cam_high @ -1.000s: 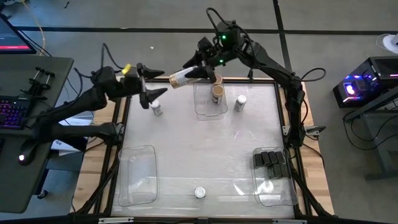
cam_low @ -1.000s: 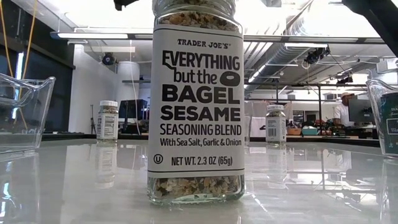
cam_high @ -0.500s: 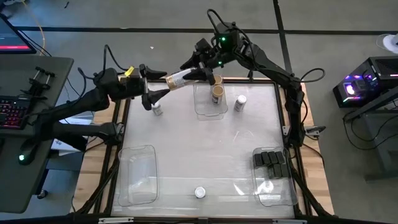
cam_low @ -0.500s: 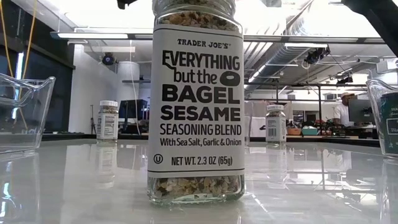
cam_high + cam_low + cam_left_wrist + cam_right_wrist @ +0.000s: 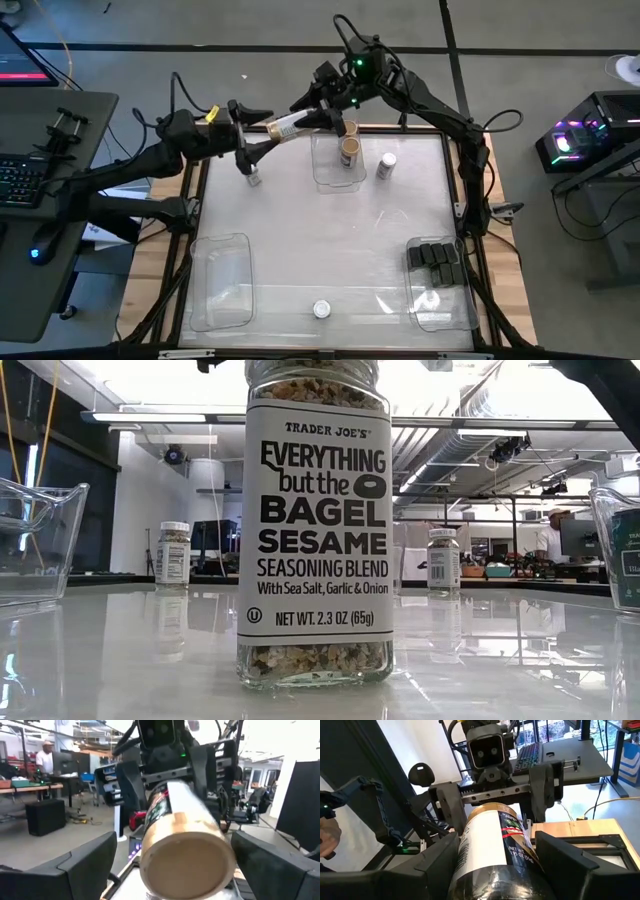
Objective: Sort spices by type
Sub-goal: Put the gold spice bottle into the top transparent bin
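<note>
- Handover was under way above the table's far left edge: the right gripper (image 5: pixel 312 112) pinched a tan-lid jar (image 5: pixel 287 126) lying level in the air, lid end toward the left arm.
- The left gripper (image 5: pixel 252 143) had its fingers spread on either side of that lid, not yet closed on it, as the left wrist view showed.
- Sorted so far, by my reading: several black boxes (image 5: pixel 436 260) sat in the near-right bin (image 5: pixel 462 308), and two tan-lid jars (image 5: pixel 349 151) stood in the far bin (image 5: pixel 322 172).
- Left to do: the near-left bin (image 5: pixel 222 284) held nothing, while three white-lid jars stood loose, one near the front edge (image 5: pixel 321 309), one beside the far bin (image 5: pixel 386 165), one under the left gripper (image 5: pixel 253 178).
- I judged the job about half done.
</note>
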You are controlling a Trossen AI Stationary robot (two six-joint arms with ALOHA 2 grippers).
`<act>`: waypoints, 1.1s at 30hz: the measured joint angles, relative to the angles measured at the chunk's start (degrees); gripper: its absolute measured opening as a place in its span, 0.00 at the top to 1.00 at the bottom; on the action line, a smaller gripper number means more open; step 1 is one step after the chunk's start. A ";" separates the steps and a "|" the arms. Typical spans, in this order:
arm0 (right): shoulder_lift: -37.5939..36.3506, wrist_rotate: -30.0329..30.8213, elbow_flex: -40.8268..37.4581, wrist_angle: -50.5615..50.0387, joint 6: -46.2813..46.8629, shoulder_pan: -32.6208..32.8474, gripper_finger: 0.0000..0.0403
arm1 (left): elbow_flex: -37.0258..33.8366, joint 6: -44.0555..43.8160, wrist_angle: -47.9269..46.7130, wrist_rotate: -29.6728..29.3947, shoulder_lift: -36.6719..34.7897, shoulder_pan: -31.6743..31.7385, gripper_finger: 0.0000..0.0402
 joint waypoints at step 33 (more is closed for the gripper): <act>-1.94 1.52 0.00 4.76 6.74 -4.22 0.29 | -0.04 -1.19 -10.05 -9.12 -0.97 0.32 0.41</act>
